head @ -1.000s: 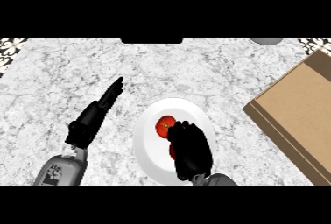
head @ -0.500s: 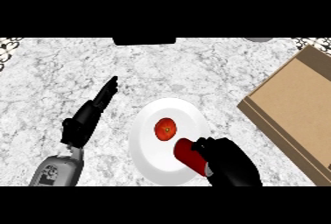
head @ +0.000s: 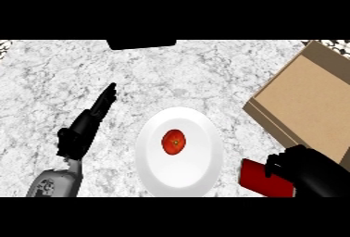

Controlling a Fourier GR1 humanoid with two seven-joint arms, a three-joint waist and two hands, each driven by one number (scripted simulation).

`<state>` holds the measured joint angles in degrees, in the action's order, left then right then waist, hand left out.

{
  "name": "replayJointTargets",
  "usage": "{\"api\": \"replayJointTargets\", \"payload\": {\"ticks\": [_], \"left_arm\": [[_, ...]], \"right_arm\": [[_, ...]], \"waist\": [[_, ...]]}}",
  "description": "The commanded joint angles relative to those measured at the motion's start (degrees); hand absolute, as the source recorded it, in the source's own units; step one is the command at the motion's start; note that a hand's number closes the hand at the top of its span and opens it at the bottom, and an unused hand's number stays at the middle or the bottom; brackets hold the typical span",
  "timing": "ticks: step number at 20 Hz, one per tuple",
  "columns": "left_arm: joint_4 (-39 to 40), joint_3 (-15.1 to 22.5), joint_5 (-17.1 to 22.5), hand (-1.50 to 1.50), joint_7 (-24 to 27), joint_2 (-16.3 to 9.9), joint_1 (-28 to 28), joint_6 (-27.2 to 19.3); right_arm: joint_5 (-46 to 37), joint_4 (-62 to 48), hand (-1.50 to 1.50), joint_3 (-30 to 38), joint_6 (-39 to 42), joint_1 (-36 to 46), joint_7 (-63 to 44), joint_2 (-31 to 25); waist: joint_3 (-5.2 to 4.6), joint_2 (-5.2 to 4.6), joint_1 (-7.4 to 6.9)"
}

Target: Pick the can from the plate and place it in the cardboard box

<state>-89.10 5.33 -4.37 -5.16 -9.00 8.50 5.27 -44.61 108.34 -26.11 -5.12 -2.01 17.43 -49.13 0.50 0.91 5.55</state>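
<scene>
A red can [head: 265,179] is held in my right hand [head: 306,170] at the lower right, off the white plate [head: 179,173] and just short of the cardboard box [head: 311,99]. The hand's fingers curl round the can's right end and hide it. The box lies at the right edge, its brown inside facing up. A red tomato [head: 173,141] stays in the middle of the plate. My left hand [head: 87,125] rests open to the left of the plate, fingers straight and pointing away from me.
A dark object [head: 140,44] sits at the counter's far edge, top centre. Marble counter top [head: 205,74] stretches between the plate and the far edge. The box's near corner lies close to my right hand.
My right hand has carried the can off the plate to the right, toward the box. The tomato is left uncovered on the plate. The left hand has kept its place.
</scene>
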Motion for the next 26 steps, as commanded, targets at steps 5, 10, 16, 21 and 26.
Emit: {"api": "replayJointTargets", "payload": {"ticks": [5,10,16,21,26], "left_arm": [[-0.5,-1.2,0.5,0.0,0.7,-0.8,-2.7,0.1],[-1.3,-2.1,0.6,0.0,-0.1,-0.9,-2.2,-0.7],[-1.6,-1.1,0.5,0.0,0.3,-1.8,-1.2,1.3],[-2.3,1.7,-0.4,0.0,0.3,0.7,-1.1,0.9],[-3.7,2.4,-0.4,0.0,-0.2,0.8,-1.2,1.8]], "right_arm": [[21.3,-0.1,1.5,16.0,-3.7,-8.6,23.5,-12.1],[36.3,-5.4,1.5,27.7,-0.4,-12.2,34.3,-14.5],[51.8,-19.9,1.5,43.5,13.0,-15.7,46.1,-20.5],[58.0,-33.2,1.5,54.6,24.2,-17.7,50.2,-26.0],[58.8,-38.2,1.5,56.7,28.2,-18.4,51.0,-27.5]], "waist": [[-0.14,0.31,1.62],[-0.18,0.42,2.59],[-0.38,-0.18,0.26],[-0.46,-0.55,-2.98],[-0.46,-0.66,-4.61]]}}
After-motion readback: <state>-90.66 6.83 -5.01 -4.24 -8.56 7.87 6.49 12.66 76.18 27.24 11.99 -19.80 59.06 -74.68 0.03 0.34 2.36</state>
